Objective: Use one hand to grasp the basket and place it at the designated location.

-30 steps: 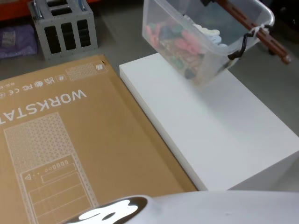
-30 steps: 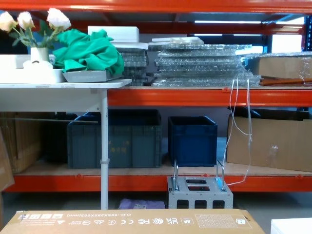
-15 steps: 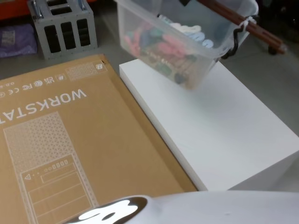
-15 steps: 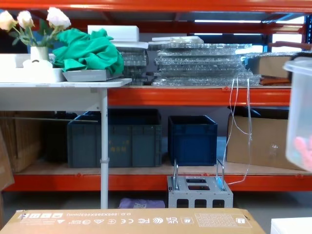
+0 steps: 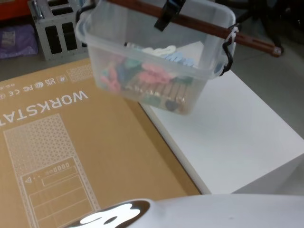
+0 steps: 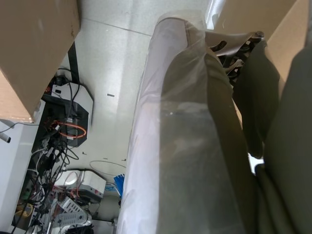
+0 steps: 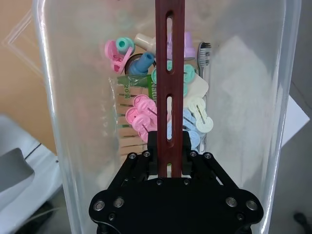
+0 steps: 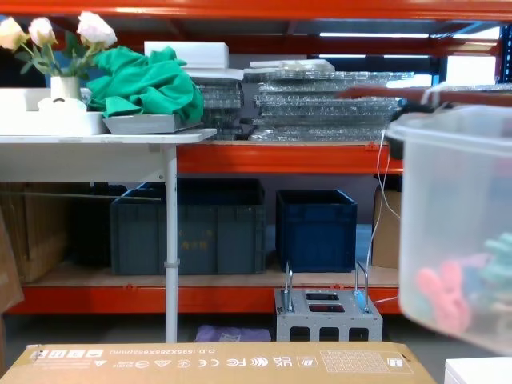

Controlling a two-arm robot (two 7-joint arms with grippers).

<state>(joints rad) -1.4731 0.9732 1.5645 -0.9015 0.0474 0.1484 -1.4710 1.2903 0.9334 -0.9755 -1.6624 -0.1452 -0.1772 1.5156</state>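
over cardboard box (image 5: pixel 71 142): milky translucent basket (image 5: pixel 109 52) holding pastel clips (image 5: pixel 152 76); right hand (image 7: pixel 169 146) clamping reddish-brown handle (image 7: pixel 169 58).

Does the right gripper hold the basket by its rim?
No, the right gripper is shut on the reddish-brown handle, which runs above the open top of the basket, apart from the rim.

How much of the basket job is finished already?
The grab looks done: the right end effector is shut on the handle of the basket, which hangs in the air. In hand is the carry: the basket is above the edge where the cardboard box meets the white platform. Left to do: set it down and let go. No marked spot is visible.
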